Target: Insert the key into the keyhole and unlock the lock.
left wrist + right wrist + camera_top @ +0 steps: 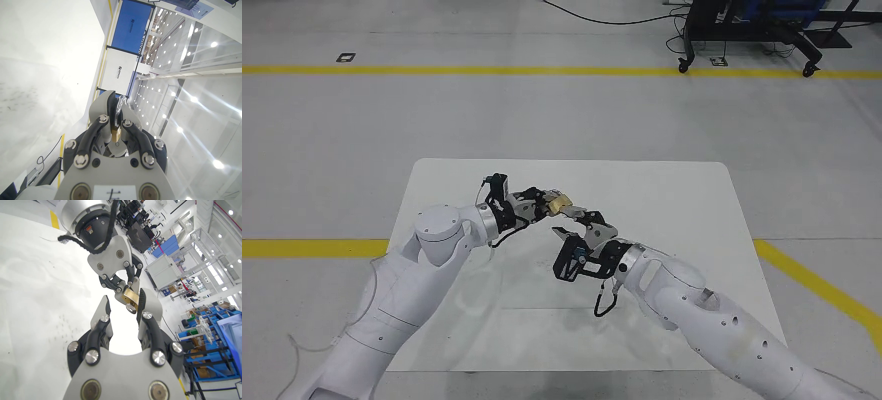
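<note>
the lock (130, 296), a small brass padlock, is held in the air above the white surface (672, 190), clamped by its shackle end in the left claw (116, 108), keyhole end facing the right arm. the key (131, 308) already sits in the keyhole with only its silver head sticking out, so insertion looks done. what is left, by my reading, is gripping that head and turning it; i cannot tell whether the shackle has popped. the right claw (123, 306) is spread wide and holds nothing, one finger just beside the key head. nothing stands between claw and key. around: a yellow floor line (542, 70) and a dark cart (762, 30) well beyond the surface.
</note>
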Available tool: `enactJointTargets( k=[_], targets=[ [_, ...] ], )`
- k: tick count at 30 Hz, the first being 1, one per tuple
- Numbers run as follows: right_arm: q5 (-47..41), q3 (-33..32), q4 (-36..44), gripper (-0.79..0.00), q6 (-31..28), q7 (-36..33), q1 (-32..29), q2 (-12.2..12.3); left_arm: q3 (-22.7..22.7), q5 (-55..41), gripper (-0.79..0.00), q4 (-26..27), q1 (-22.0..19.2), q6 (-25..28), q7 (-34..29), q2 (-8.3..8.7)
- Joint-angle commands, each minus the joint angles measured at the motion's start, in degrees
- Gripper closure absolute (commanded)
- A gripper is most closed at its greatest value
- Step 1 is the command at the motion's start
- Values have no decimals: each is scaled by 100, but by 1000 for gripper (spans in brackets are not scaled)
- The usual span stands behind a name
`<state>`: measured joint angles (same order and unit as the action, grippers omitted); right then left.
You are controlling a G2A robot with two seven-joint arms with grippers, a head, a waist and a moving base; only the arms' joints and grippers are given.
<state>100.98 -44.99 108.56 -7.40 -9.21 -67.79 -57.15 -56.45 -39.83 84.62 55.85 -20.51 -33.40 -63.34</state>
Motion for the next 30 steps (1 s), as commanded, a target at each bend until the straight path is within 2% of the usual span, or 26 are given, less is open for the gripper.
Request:
enactJointTargets(
  k=[1, 4, 8, 11, 13, 15, 16, 22, 24, 27, 30],
  targets=[
    [136, 23, 65, -345, 1, -161, -24, -20, -7, 12, 0, -7, -4, -15, -14, -7],
    [287, 23, 125, -345, 9, -296, -66, -47, -26, 19, 0, -16, -3, -44, -34, -16],
    [433, -24, 194, -308, -6, -427, -138, -71, -53, 65, 0, -7, 11, -55, -30, -25],
    [517, -73, 249, -191, -19, -497, -189, -87, -59, 139, 0, 16, 23, -70, -22, -30],
    [508, -121, 263, -142, -20, -508, -219, -99, -62, 181, 0, 35, 34, -76, -15, -34],
    [457, -164, 254, -25, -21, -475, -243, -115, -64, 216, 0, 52, 44, -88, -16, -38],
    [440, -184, 236, 0, -32, -465, -246, -123, -67, 228, 0, 57, 48, -95, -21, -40],
    [279, -255, 141, 0, -58, -484, -256, -189, -76, 347, 0, 83, 61, -126, -16, -52],
    [-94, -323, 94, 0, -17, -450, -283, -221, -70, 397, 0, 97, 63, -103, -13, -59],
    [-1173, -585, -77, 0, -88, -97, -334, -256, -72, 487, 0, 111, 72, -48, 8, -66],
    [-2372, -921, -324, 0, -431, 461, -410, -264, -100, 556, 0, 141, 101, 15, 54, -69]
  ],
)
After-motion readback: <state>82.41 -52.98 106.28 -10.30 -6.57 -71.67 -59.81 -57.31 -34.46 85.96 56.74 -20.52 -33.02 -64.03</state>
